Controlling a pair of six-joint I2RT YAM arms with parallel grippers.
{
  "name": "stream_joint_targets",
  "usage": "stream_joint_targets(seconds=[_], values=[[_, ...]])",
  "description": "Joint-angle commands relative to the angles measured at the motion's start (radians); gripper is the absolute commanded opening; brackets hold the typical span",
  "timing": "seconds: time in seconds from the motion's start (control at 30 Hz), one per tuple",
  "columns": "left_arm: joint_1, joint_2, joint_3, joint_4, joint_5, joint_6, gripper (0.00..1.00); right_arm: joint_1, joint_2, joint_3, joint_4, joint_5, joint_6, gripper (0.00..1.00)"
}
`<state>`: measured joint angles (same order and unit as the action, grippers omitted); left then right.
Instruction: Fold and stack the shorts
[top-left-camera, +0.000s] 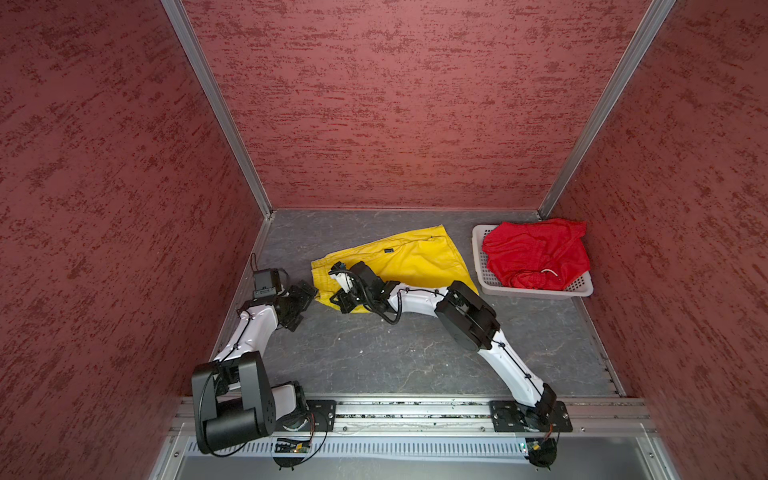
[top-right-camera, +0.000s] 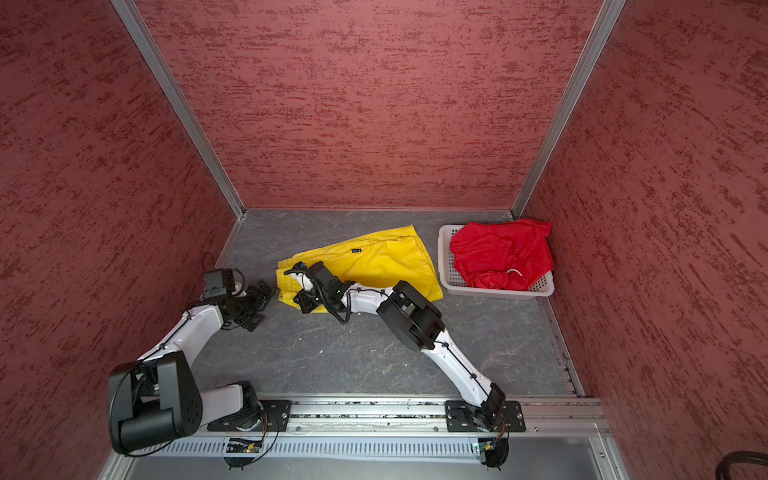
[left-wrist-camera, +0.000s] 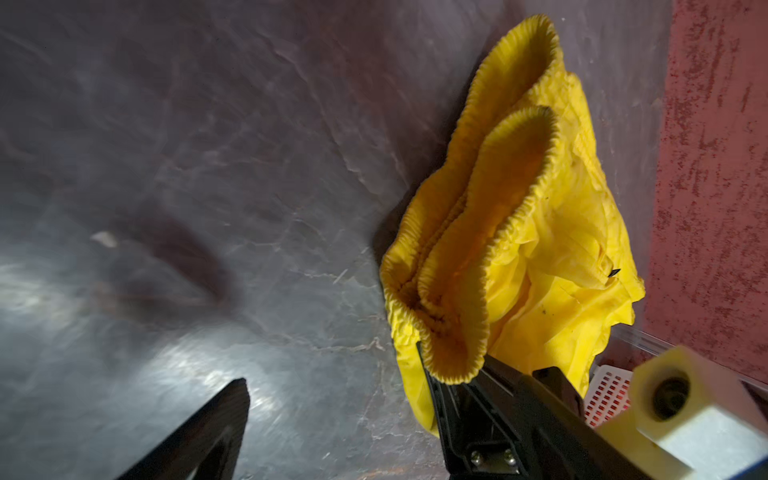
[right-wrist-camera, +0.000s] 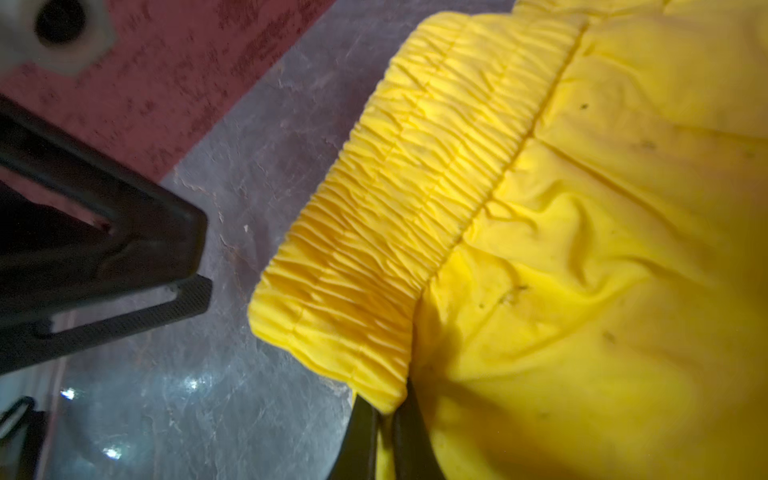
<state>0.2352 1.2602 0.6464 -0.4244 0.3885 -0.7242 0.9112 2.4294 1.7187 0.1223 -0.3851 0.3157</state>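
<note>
A: Where are the yellow shorts lying, and why are the right fingers pinching the waistband corner?

B: They are lying mid-counter, and the pinch is probably preparing a fold. The left fingers are hanging wide beside them. The red shorts are sitting in the basket.

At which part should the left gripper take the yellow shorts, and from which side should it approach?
Probably the far, free end of the elastic waistband of the yellow shorts, coming from the left. That gathered edge faces the open left gripper, and the right gripper pinches its near end.
</note>
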Motion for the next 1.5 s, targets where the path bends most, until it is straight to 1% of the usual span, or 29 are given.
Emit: stream_joint_targets(seconds=[0.0, 0.2, 0.27, 0.4, 0.53, 0.57, 0.63, 0.67, 0.7, 0.83, 0.9, 0.93, 0.97, 1.0, 1.07, 1.1, 1.17, 1.23, 1.27, 1.3, 1.33, 1.37, 1.4, 1.47], values=[[-0.049, 0.029, 0.008, 0.147, 0.016, -0.06, 0.99, -0.029, -0.024, -0.094, 0.135, -0.151, 0.16, 0.0], [-0.113, 0.096, -0.002, 0.25, -0.023, -0.125, 1.0, -0.062, -0.047, -0.206, 0.342, -0.269, 0.298, 0.0], [-0.134, 0.125, -0.005, 0.271, -0.041, -0.135, 0.99, -0.067, -0.067, -0.25, 0.407, -0.276, 0.327, 0.0], [-0.174, 0.199, -0.007, 0.326, -0.061, -0.164, 0.99, -0.073, -0.107, -0.314, 0.477, -0.285, 0.355, 0.0], [-0.211, 0.256, 0.006, 0.358, -0.07, -0.185, 1.0, -0.083, -0.117, -0.362, 0.596, -0.318, 0.438, 0.0], [-0.219, 0.265, 0.011, 0.357, -0.078, -0.184, 0.99, -0.084, -0.118, -0.371, 0.622, -0.324, 0.454, 0.0], [-0.233, 0.275, 0.017, 0.367, -0.086, -0.185, 0.91, -0.084, -0.125, -0.38, 0.632, -0.324, 0.454, 0.0], [-0.236, 0.279, 0.019, 0.376, -0.087, -0.188, 0.84, -0.084, -0.129, -0.378, 0.616, -0.321, 0.445, 0.0], [-0.24, 0.284, 0.022, 0.387, -0.088, -0.189, 0.71, -0.084, -0.131, -0.379, 0.606, -0.319, 0.437, 0.0], [-0.243, 0.299, 0.039, 0.4, -0.085, -0.196, 0.33, -0.084, -0.136, -0.371, 0.576, -0.312, 0.426, 0.0], [-0.239, 0.31, 0.064, 0.376, -0.085, -0.185, 0.16, -0.083, -0.134, -0.359, 0.545, -0.302, 0.417, 0.0], [-0.235, 0.312, 0.077, 0.361, -0.086, -0.175, 0.1, -0.083, -0.134, -0.354, 0.532, -0.297, 0.412, 0.0], [-0.23, 0.314, 0.097, 0.334, -0.087, -0.16, 0.06, -0.082, -0.139, -0.354, 0.519, -0.29, 0.407, 0.05], [-0.223, 0.316, 0.121, 0.301, -0.089, -0.141, 0.02, -0.083, -0.152, -0.361, 0.507, -0.279, 0.4, 0.13], [-0.212, 0.314, 0.18, 0.21, -0.106, -0.089, 0.0, -0.091, -0.21, -0.397, 0.485, -0.24, 0.362, 0.28], [-0.205, 0.314, 0.217, 0.154, -0.117, -0.052, 0.0, -0.106, -0.253, -0.42, 0.458, -0.211, 0.338, 0.33], [-0.191, 0.313, 0.286, 0.044, -0.129, 0.012, 0.0, -0.155, -0.332, -0.471, 0.424, -0.183, 0.324, 0.39], [-0.177, 0.314, 0.35, -0.05, -0.138, 0.074, 0.0, -0.217, -0.41, -0.532, 0.407, -0.175, 0.322, 0.42], [-0.17, 0.316, 0.381, -0.097, -0.148, 0.097, 0.0, -0.245, -0.452, -0.564, 0.382, -0.153, 0.301, 0.43], [-0.167, 0.316, 0.407, -0.139, -0.162, 0.116, 0.0, -0.263, -0.491, -0.586, 0.334, -0.105, 0.263, 0.44], [-0.166, 0.313, 0.422, -0.166, -0.174, 0.125, 0.0, -0.27, -0.519, -0.59, 0.266, -0.048, 0.218, 0.43], [-0.166, 0.308, 0.437, -0.184, -0.179, 0.131, 0.0, -0.272, -0.534, -0.578, 0.179, 0.017, 0.162, 0.38], [-0.167, 0.304, 0.449, -0.193, -0.179, 0.135, 0.0, -0.271, -0.534, -0.561, 0.114, 0.053, 0.122, 0.31], [-0.171, 0.302, 0.49, -0.227, -0.184, 0.146, 0.0, -0.272, -0.506, -0.513, -0.003, 0.098, 0.093, 0.07]])
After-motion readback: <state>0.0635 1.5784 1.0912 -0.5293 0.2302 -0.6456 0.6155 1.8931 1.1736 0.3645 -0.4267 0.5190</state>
